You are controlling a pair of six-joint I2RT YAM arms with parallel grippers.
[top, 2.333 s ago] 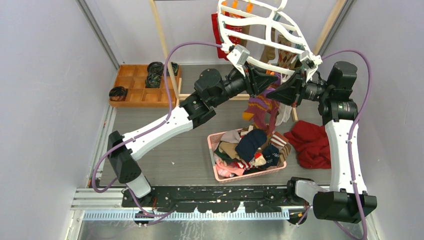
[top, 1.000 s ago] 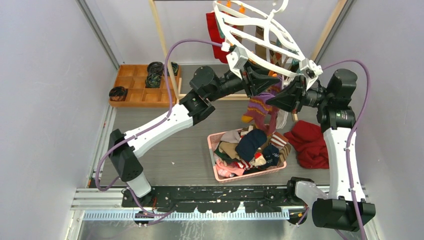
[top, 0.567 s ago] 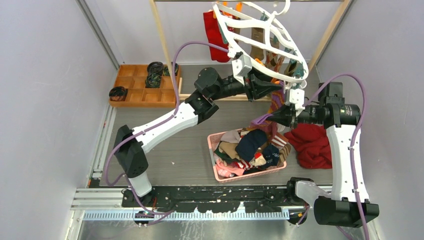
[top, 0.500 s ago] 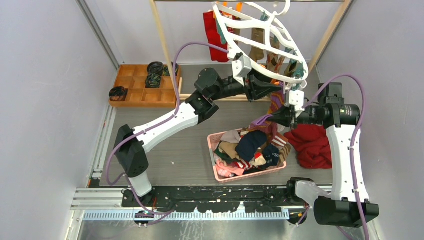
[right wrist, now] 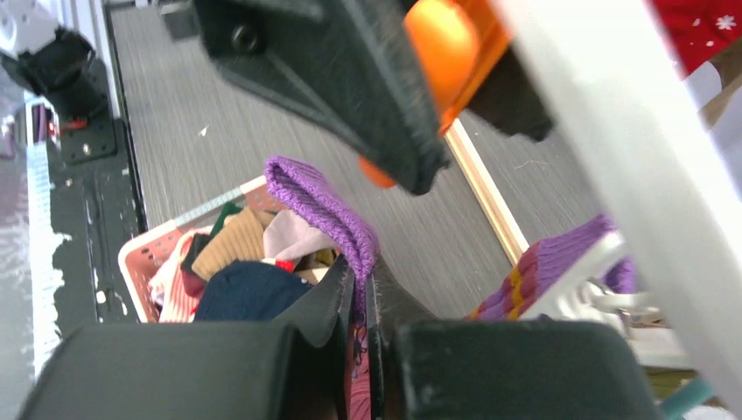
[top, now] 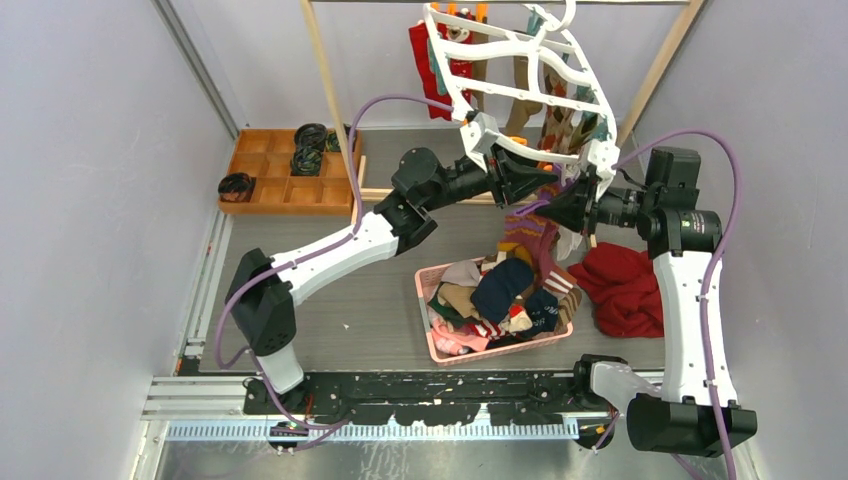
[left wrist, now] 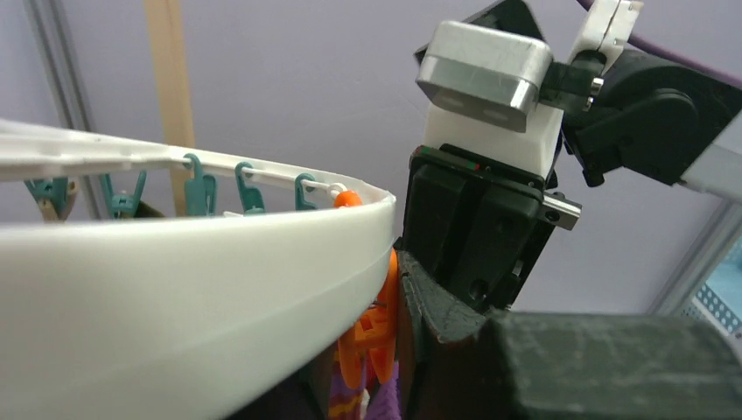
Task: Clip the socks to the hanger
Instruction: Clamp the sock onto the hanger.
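Overhead, the hanger (top: 520, 75) hangs tilted, with several socks (top: 432, 60) pegged along its far side. The left gripper (top: 538, 180) sits right under the hanger's near rim. The right gripper (top: 550, 207) is just below that rim too, almost tip to tip with the left, and a purple striped sock (top: 525, 228) dangles from it. Well below the hanger is a pink basket (top: 432, 345) heaped with loose socks (top: 505, 290), with a red cloth (top: 625, 285) off to the hanger's lower right. Left wrist view: the hanger's white rim fills the left side, with teal pegs (left wrist: 201, 185) along its far bar. An orange peg (left wrist: 372, 337) hangs under the rim, beside a dark finger. Right wrist view: just beneath the hanger's bar, the orange peg is squeezed between the left gripper's two black fingers (right wrist: 350, 79), which are clamped on it. The right gripper's own fingers are pressed together on the purple sock's cuff. The cuff loops up just below the peg, and whether they touch cannot be told.
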